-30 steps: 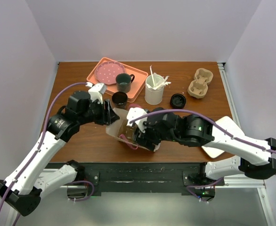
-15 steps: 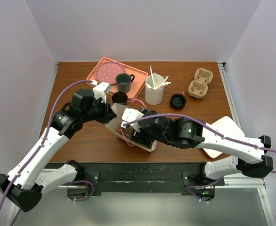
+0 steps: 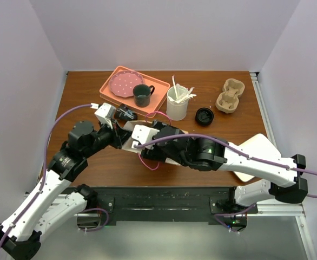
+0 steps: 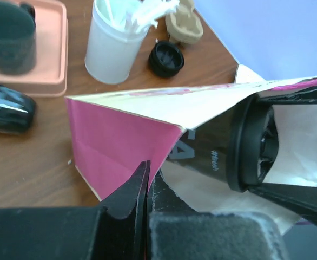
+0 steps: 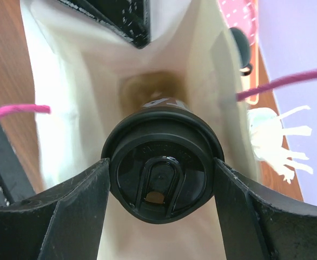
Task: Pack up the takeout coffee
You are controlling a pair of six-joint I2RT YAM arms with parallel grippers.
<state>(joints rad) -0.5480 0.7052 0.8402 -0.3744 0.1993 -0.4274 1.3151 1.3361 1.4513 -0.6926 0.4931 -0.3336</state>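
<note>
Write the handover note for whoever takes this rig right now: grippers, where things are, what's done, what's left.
Left gripper: shut on the rim of the pink paper bag, which lies tipped with its mouth open.
Right gripper: shut on the lidded black paper coffee cup, base first, partly inside the bag.
Done: cup lidded, picked up, entered into the bag.
Left: seat it at the bottom, release, withdraw, let go of the bag.
</note>
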